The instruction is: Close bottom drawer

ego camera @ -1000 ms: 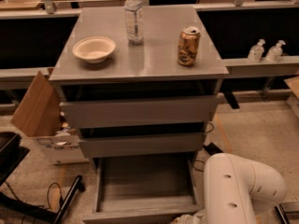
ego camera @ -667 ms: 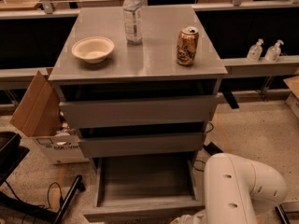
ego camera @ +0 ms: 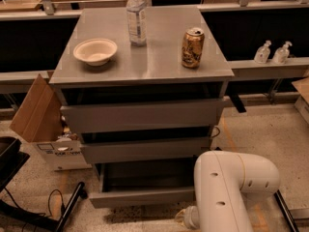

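Hanging open under two other grey drawers: bottom drawer (ego camera: 142,197), lowest of three.
Carrying one bowl (ego camera: 95,50), one bottle (ego camera: 136,16), one can (ego camera: 192,48) on the worktop (ego camera: 154,64); gripper (ego camera: 186,219) low beside the drawer's front right corner, opening impossible to tell.

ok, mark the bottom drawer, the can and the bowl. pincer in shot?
bottom drawer (ego camera: 142,197), camera view, middle of front panel.
can (ego camera: 192,50), camera view, its side.
bowl (ego camera: 95,50), camera view, inside.
pincer: out of view; only white arm (ego camera: 231,178), lower right.
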### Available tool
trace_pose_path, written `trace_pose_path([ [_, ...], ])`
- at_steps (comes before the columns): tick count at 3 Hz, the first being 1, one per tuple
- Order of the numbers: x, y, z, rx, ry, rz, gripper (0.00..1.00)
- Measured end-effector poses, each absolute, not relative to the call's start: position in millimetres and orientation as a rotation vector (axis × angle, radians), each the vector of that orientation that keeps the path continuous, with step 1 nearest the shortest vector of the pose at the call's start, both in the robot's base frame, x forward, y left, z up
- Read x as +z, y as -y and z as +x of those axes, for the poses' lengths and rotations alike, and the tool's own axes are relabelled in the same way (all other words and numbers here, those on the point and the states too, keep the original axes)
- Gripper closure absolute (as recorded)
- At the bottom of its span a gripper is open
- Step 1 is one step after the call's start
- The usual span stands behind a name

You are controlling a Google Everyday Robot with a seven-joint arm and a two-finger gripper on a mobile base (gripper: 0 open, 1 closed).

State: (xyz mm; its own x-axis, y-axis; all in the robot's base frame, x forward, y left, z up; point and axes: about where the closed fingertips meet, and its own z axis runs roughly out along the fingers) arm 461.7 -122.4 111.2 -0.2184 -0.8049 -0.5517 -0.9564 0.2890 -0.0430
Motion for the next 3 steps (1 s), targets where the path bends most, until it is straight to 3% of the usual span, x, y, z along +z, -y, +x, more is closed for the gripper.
trace_pose_path([
  [2,143.8,121.5,599.2,0.339,-1.966,-1.683,1.0],
  [3,146.0,123.1,606.5,0.333,-1.963,-1.686,1.0],
])
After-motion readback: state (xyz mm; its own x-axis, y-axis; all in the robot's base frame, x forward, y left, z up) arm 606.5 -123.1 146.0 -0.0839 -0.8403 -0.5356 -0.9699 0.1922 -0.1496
